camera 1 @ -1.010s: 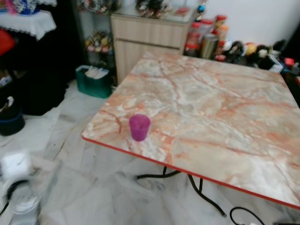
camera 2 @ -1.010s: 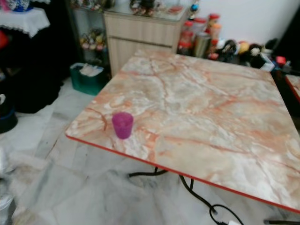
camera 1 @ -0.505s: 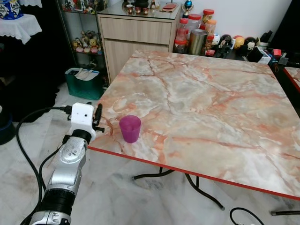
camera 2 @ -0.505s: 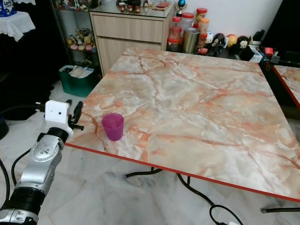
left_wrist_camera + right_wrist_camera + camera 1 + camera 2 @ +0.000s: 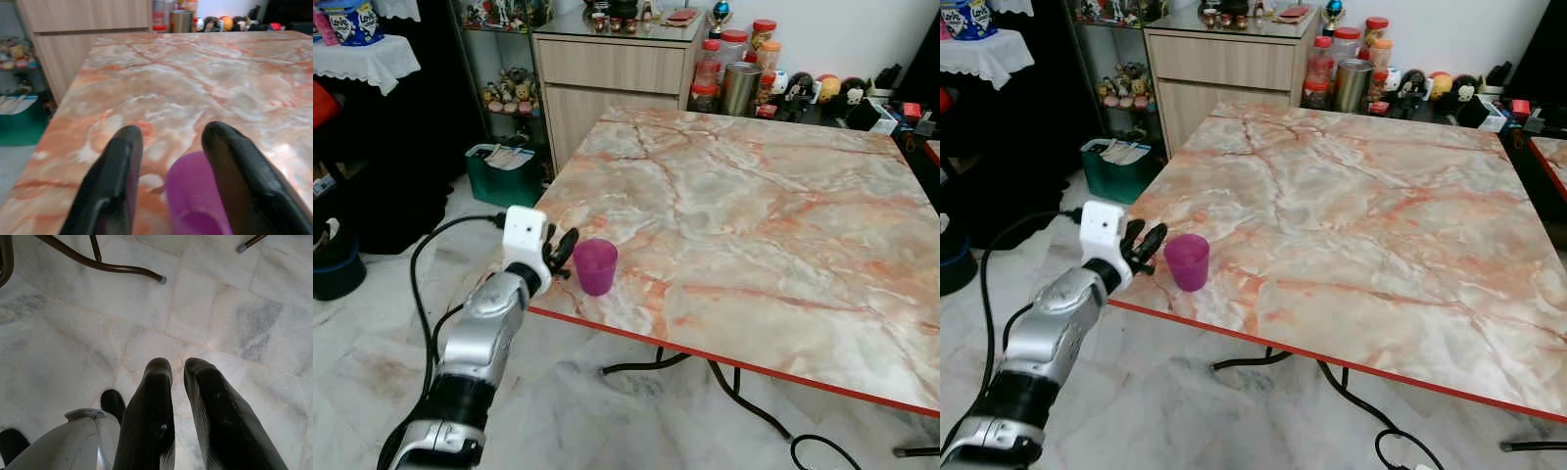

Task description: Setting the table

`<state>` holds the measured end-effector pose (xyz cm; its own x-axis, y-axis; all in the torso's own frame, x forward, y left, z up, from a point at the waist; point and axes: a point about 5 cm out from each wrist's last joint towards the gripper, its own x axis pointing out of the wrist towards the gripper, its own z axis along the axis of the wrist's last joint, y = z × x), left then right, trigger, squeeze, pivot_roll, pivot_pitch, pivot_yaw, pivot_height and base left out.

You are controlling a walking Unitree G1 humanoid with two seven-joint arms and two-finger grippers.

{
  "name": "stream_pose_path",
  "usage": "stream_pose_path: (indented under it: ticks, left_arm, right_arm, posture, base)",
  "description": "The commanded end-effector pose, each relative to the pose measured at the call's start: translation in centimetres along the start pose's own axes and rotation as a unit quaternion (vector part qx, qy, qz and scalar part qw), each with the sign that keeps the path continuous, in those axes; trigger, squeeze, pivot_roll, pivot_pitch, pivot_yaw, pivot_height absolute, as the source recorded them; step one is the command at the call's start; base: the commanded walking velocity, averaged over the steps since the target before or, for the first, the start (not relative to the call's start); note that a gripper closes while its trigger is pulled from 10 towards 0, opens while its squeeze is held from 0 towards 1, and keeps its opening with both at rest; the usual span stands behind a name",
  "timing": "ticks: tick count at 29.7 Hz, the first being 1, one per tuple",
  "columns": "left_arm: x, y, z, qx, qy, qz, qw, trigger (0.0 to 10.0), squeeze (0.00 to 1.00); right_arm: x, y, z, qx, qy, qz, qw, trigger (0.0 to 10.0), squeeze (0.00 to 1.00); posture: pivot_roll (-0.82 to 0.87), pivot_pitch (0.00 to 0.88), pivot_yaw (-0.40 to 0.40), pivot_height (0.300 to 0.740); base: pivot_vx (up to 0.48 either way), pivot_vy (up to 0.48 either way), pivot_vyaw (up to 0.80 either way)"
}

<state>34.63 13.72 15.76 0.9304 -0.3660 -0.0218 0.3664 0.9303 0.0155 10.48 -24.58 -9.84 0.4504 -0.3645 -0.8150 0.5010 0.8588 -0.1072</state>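
Note:
A purple plastic cup (image 5: 595,266) stands upright near the front left corner of the marble-patterned table (image 5: 783,225). My left gripper (image 5: 565,252) reaches in from the left at cup height and is open. In the left wrist view the cup (image 5: 193,196) sits just beyond and partly between the two black fingers (image 5: 115,186), slightly toward one of them; I cannot tell whether they touch it. My right gripper (image 5: 178,364) hangs low over the marble floor with its fingers close together and nothing between them.
A wooden cabinet (image 5: 607,69) and several jars and bottles (image 5: 734,78) stand behind the table. A green bin (image 5: 504,171) sits on the floor at the left, beside a cloth-covered side table (image 5: 367,59). Black table legs (image 5: 724,377) and cables run across the floor.
The left arm has risen from low at the left and reached forward until its open fingers are close to the purple cup. The head camera has also shifted. The cup has not moved.

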Motion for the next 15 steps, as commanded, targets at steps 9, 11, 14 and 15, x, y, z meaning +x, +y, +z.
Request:
stream_pose_path:
  ticks: [9, 11, 14, 15]
  left_arm:
    - [1.9, -0.6, -1.1, 0.02, 0.09, -0.001, 0.996, 10.0, 0.0]
    - [2.3, -0.1, -0.9, 0.023, 0.094, 0.016, 0.995, 10.0, 0.0]
    - [2.5, 0.3, -0.7, 0.021, 0.096, 0.025, 0.995, 10.0, 0.0]
    - [2.6, 0.4, -0.6, 0.019, 0.096, 0.026, 0.995, 10.0, 0.0]
  right_arm:
    - [0.2, 0.1, 0.8, 0.012, -0.014, -0.004, 1.0, 10.0, 0.0]
    - [0.2, 0.1, 0.9, 0.014, -0.015, -0.004, 1.0, 10.0, 0.0]
    - [0.2, 0.1, 0.9, 0.015, -0.016, -0.004, 1.0, 10.0, 0.0]
    - [0.2, 0.1, 0.9, 0.015, -0.016, -0.004, 1.0, 10.0, 0.0]
  posture:
    - [0.11, 0.0, 0.005, 0.736]
    - [0.1, 0.0, 0.009, 0.736]
    - [0.1, 0.0, 0.009, 0.736]
    - [0.1, 0.0, 0.01, 0.736]
  base:
    - [0.0, 0.0, 0.0]
    - [0.0, 0.0, 0.0]
    - [0.0, 0.0, 0.0]
    - [0.0, 0.0, 0.0]
